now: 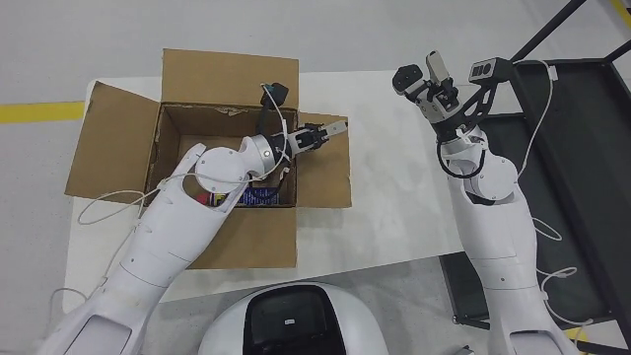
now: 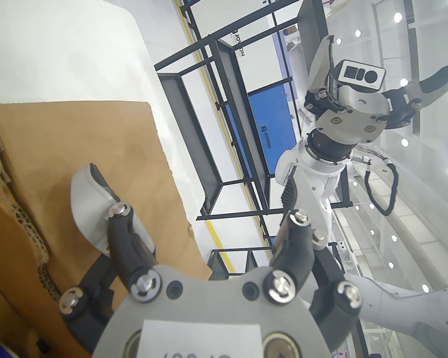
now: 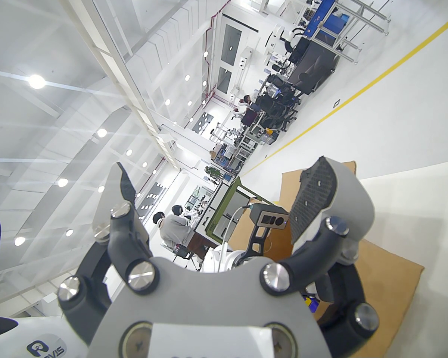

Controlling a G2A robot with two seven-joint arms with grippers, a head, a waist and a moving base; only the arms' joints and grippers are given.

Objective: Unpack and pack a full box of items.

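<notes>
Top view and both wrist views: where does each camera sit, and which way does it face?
Top view: above both arms, looking down at them, the table and the box.
Left wrist view: behind the left claw, over a box flap, facing the right claw.
Right wrist view: behind the raised right claw, facing the hall and the box.
Shared: both wrist views show the box.
</notes>
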